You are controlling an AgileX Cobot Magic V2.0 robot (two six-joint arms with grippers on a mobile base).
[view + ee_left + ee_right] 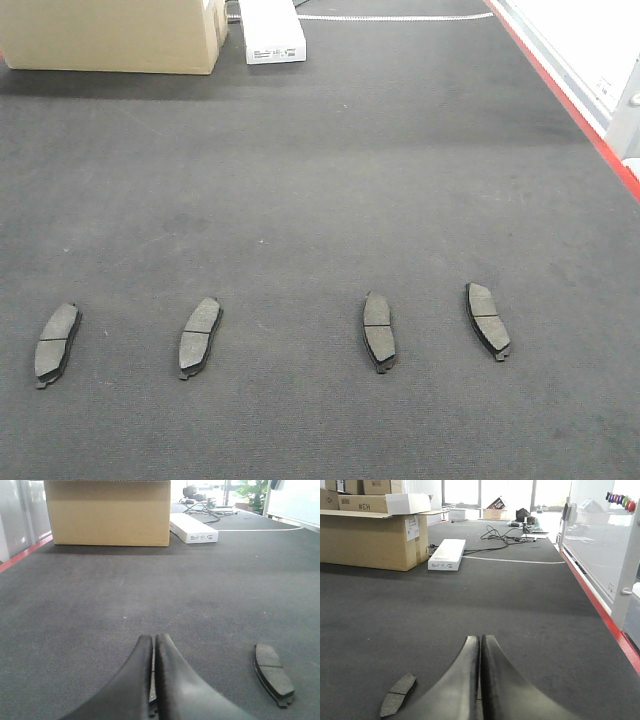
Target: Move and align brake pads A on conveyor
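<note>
You see four pads lying in a loose row across the near part of the conveyor [320, 180], well apart from one another. From the left: the first pad [57, 344] and second pad [200, 336] lean their tops to the right, the third pad [379, 331] stands nearly straight, and the fourth pad [487, 320] leans left. All lie friction face up. At the far end of the conveyor sit a cardboard box [110, 35] and a flat white box [270, 30] beside it. A red strip [570, 100] edges the conveyor's right side. Your left end effector [154, 641] has its fingers pressed together, holding nothing. Your right end effector [480, 641] is likewise together and empty.
</note>
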